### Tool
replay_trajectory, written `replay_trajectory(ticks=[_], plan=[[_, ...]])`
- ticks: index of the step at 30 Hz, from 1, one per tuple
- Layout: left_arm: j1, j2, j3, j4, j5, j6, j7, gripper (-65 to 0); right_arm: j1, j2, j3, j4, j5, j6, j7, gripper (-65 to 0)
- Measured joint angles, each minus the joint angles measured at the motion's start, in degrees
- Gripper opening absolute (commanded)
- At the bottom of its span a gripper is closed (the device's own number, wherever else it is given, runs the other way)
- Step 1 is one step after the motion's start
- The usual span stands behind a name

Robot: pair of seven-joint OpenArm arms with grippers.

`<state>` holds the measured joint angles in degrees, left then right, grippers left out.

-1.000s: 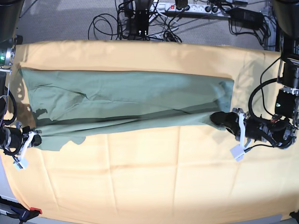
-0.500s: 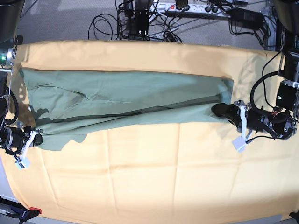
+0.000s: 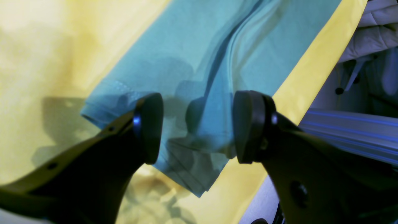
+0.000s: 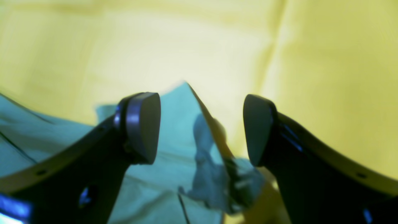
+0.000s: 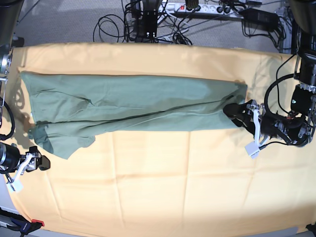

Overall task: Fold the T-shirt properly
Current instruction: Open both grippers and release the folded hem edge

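Base view: T-shirt [image 5: 133,111] lies flat on yellow-orange cloth [image 5: 158,187] over the bench, already folded lengthwise into a long strip. Left hand [image 5: 242,116] sits at the strip's end w/ jaws spread, nothing held; right hand [image 5: 37,162] is just off the opposite end, also spread & empty. Wrist views agree: pads apart, fabric lying loose between them. Judged: lengthwise fold done, both released. Next move prob calls for a fresh grasp at one end & carrying it across to halve the strip, edges aligned.
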<state>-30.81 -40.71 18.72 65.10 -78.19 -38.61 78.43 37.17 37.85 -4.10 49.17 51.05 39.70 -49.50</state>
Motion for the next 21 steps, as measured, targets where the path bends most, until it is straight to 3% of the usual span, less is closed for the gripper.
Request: replay_trajectory(ticks=[5, 8, 11, 15, 21], plan=[[0.0, 0.02, 0.0, 0.0, -0.04, 0.0, -0.2, -27.5, -0.42, -4.85, 0.04, -0.02, -9.68, -0.02, 0.46, -21.7], [0.0, 0.0, 0.0, 0.0, 0.0, 0.0, -0.2, -27.5, -1.55, -7.37, 0.04, 0.0, -18.64, -4.55, 6.78, -21.7], [0.0, 0.02, 0.0, 0.0, -0.04, 0.0, -0.26, -27.5, -2.54, -8.07, 0.04, -0.04, -25.73, -9.2, 9.44, -21.7], [0.0, 0.02, 0.0, 0.0, -0.04, 0.0, -0.39, -27.5, -2.95, -8.57, 0.07, -0.07, -25.75, -10.36, 9.27, -21.7], [0.0, 0.04, 0.0, 0.0, -0.15, 0.0, -1.36, -27.5, -5.99, -9.99, 0.07, -0.04, -25.18, -9.01, 9.4, -21.8]])
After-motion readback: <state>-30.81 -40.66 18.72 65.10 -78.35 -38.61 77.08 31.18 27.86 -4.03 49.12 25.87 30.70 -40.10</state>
